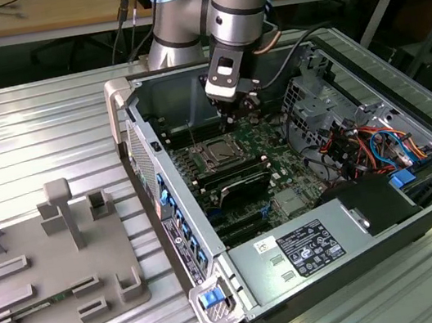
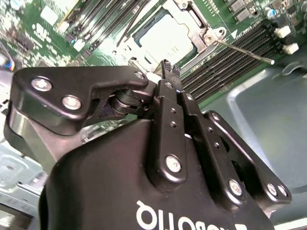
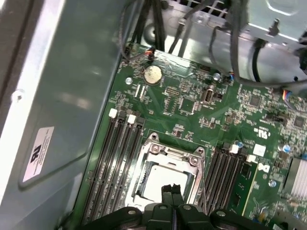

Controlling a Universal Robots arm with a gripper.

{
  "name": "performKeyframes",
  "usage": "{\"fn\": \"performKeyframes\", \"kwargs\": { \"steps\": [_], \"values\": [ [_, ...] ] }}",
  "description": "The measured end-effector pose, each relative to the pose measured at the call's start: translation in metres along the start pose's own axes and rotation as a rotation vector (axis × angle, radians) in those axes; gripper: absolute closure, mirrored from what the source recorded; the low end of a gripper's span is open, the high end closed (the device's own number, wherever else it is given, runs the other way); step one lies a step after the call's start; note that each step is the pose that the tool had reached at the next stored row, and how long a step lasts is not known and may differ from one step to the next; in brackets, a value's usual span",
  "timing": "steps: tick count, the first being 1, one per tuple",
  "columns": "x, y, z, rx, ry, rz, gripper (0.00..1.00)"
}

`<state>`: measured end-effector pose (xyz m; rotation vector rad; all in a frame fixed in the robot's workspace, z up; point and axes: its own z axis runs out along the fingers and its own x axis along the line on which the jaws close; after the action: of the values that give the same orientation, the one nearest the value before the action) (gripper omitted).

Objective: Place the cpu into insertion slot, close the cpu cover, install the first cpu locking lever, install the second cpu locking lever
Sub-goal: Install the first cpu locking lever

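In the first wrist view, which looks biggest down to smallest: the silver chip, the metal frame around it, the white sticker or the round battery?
1. metal frame
2. silver chip, the pincer covering the chip's edge
3. white sticker
4. round battery

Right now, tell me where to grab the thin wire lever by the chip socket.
Probably the lever near its free end, coming from above and pinching across the rod. That end juts out over the memory slots, away from the socket frame, so there is room around it.
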<state>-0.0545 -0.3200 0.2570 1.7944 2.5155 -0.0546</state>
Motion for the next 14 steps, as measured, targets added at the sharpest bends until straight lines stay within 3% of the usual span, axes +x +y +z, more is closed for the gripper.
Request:
{"fn": "performKeyframes", "kwargs": {
  "steps": [3,8,14],
  "values": [
    [0.0006,-0.0018,-0.0001,-0.0031,0.0003,-0.051,0.89],
    [0.0042,-0.0123,-0.0003,-0.005,0.002,-0.067,0.89],
    [0.007,-0.0204,-0.0004,-0.0056,0.0021,-0.078,0.89]
  ]
}}
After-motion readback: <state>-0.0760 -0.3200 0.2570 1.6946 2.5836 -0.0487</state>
